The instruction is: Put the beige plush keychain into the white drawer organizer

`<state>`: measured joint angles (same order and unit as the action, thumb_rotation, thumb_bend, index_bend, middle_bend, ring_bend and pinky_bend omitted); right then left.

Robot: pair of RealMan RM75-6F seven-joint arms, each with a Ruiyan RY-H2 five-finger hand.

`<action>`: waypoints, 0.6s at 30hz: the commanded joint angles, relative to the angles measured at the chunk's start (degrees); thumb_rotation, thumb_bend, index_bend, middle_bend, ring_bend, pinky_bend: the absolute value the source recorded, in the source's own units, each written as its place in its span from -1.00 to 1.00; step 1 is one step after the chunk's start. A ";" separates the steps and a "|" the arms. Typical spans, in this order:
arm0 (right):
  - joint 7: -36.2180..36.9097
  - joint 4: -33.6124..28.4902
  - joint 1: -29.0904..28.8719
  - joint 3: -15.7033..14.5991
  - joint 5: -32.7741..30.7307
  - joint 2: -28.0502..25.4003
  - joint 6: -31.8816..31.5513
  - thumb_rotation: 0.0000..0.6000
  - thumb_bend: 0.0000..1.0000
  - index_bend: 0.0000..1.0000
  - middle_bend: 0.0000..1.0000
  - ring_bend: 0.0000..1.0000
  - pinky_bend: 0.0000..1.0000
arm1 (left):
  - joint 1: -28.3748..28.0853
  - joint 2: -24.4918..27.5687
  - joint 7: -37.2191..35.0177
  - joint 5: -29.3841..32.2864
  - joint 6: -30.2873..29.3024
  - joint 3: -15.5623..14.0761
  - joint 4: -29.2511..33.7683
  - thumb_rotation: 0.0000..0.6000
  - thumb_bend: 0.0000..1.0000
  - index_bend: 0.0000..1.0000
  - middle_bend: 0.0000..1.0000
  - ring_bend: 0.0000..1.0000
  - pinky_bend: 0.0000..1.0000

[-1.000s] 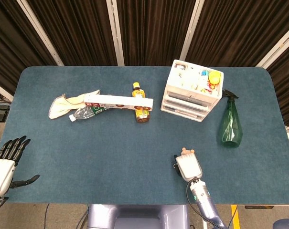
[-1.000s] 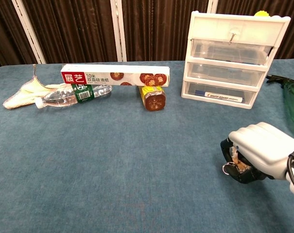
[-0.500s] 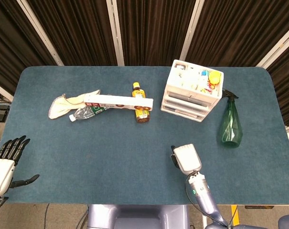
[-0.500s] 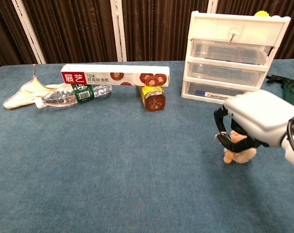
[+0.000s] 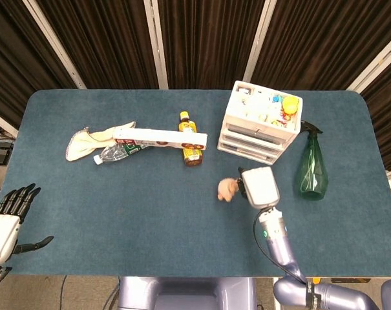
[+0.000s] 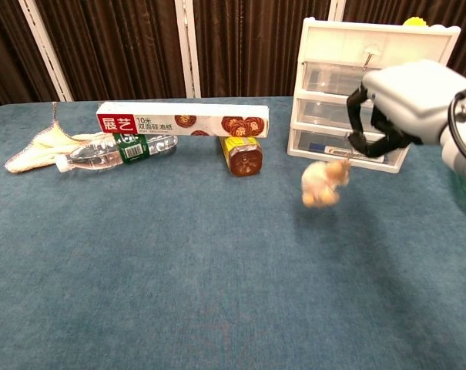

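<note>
We are seeing the right hand [image 6: 402, 108] raised before the white drawer organizer [image 5: 260, 123], fingers curled, with the beige plush keychain [image 6: 323, 182] dangling from them above the table [image 5: 117, 206]. The left hand [image 5: 8, 216] is resting spread and holding nothing at the near left edge.

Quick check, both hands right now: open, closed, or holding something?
Left hand: open, fingers spread, holding nothing, at the table's near left edge.
Right hand: holds the beige plush keychain, which dangles below its fingers, in front of the white drawer organizer.

Plush keychain [image 5: 227, 189] just left of raised right hand [image 5: 259, 187]
</note>
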<state>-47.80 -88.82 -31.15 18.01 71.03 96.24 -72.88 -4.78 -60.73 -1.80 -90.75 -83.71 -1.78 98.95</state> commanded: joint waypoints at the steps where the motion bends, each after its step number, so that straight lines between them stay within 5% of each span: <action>1: 1.17 2.48 -1.71 1.68 -0.29 0.09 -0.05 1.00 -0.04 0.31 1.00 1.00 0.78 | -0.11 0.08 -0.14 0.20 0.29 0.01 0.21 0.76 -0.91 -1.00 -1.00 -1.00 -1.00; 18: 5.15 14.12 -7.63 5.14 -2.05 2.34 0.59 1.00 -0.04 0.31 1.00 1.00 0.78 | -0.57 0.63 -0.87 1.50 1.70 0.17 1.09 0.77 -0.91 -1.00 -1.00 -1.00 -1.00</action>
<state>-43.12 -75.50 -38.18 22.82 68.96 98.26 -72.22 -5.34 -60.11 -2.67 -89.24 -82.01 -1.62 100.03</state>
